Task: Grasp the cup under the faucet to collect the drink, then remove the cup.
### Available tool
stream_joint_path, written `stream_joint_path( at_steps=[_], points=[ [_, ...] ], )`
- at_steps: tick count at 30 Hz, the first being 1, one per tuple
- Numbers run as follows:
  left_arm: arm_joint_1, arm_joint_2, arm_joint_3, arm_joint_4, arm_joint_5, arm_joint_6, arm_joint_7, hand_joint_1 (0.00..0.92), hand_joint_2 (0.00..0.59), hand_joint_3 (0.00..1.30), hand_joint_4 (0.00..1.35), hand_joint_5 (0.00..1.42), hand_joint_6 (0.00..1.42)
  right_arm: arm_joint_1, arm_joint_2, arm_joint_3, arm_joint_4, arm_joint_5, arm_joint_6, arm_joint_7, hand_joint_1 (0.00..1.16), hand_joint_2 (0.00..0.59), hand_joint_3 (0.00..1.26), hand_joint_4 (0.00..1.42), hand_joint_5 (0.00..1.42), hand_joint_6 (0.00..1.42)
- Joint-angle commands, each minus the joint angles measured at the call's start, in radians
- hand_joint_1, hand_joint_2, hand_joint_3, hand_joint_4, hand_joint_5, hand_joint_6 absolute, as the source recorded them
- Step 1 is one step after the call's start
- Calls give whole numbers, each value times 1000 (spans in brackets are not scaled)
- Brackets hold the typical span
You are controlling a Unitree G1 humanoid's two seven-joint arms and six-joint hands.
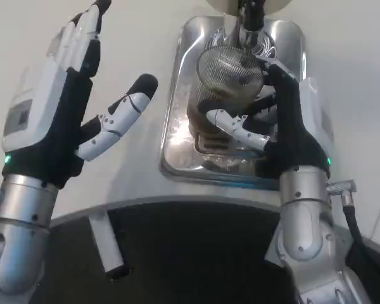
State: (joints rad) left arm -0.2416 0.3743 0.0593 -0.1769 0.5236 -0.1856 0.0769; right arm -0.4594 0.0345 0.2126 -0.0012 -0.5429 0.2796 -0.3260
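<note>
- While nothing sits in it, the left hand (63,107) hovers over the white table's (139,38) left part, fingers spread wide.
- Right of it, a shiny steel drip tray (177,149) lies at the table's far middle.
- On that tray, the clear ribbed cup (225,95), seemingly holding dark drink, stands under the metal faucet (250,22).
- At the tray's right edge, the right hand (285,126) wraps the cup.

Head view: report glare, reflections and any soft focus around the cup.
Head view: bright glare on the steel drip tray, which mirrors the cup; the clear cup's edges are hard to trace; the faucet at the top edge is slightly soft; both the right robot hand and left robot hand look sharp.
</note>
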Motion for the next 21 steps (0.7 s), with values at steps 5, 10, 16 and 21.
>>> stream_joint_path(
  at_steps=[5, 10, 16, 21],
  points=[
    [35, -3, -12, -41, 7, 32, -9, 0, 252, 0, 0, 0, 0, 27, -16, 3, -39, 1, -17, 19, 1162, 325, 680, 696, 759, 1015],
    [37, -3, -20, -44, 8, 47, -13, 0, 253, 0, 0, 0, 0, 48, -34, -2, -82, -1, -9, 47, 1162, 324, 681, 700, 759, 1018],
    [36, 6, -31, -55, 43, 120, -33, 0, 251, 0, 0, 0, 0, 88, -63, -10, -152, 7, 5, 120, 1162, 316, 694, 709, 769, 1035],
    [41, 24, -35, -39, 59, 148, -52, 0, 246, 0, 0, 0, 0, 101, -66, -10, -198, -3, 22, 143, 1162, 313, 695, 711, 769, 1038]
  ],
)
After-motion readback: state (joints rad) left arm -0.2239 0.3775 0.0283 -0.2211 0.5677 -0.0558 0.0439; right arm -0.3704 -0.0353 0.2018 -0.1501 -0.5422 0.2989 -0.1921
